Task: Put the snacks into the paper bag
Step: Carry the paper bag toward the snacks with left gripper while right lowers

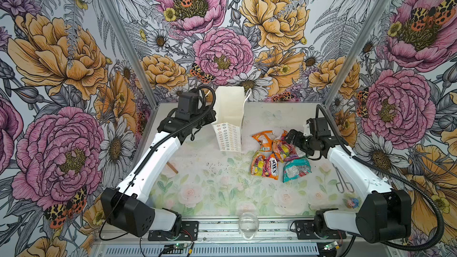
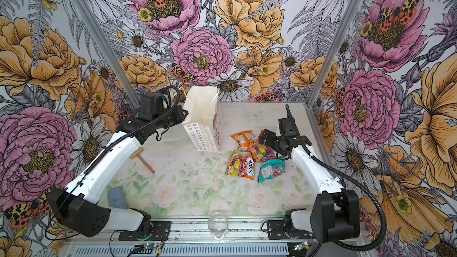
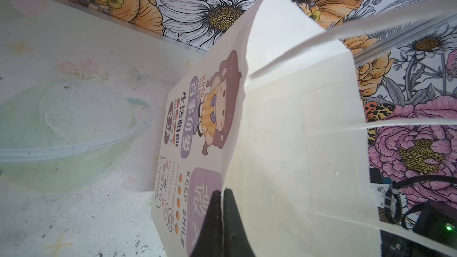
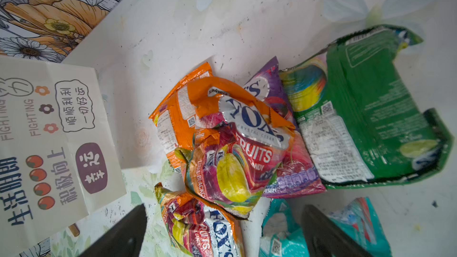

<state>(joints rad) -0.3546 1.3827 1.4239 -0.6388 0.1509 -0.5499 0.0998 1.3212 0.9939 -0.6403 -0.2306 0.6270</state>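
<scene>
Six glossy crumpled snacks [image 4: 235, 144] heaped; right tool [image 4: 223, 211] gaping above; left tool [image 3: 222, 192] pinching paper bag [image 1: 227, 135].

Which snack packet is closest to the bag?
The orange packet lying back side up at the pile's far-left corner, next to the paper bag; the others lie farther right or nearer the front.

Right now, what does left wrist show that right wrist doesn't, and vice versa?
Left wrist only: left gripper shut on the paper bag at its rim, the bag's open mouth and cord handles, and part of a black robot arm beside it.
Right wrist only: the snacks in a pile, including a green packet and a teal packet, with the right gripper open over them.
Both: the bag's printed side and the white table.
</scene>
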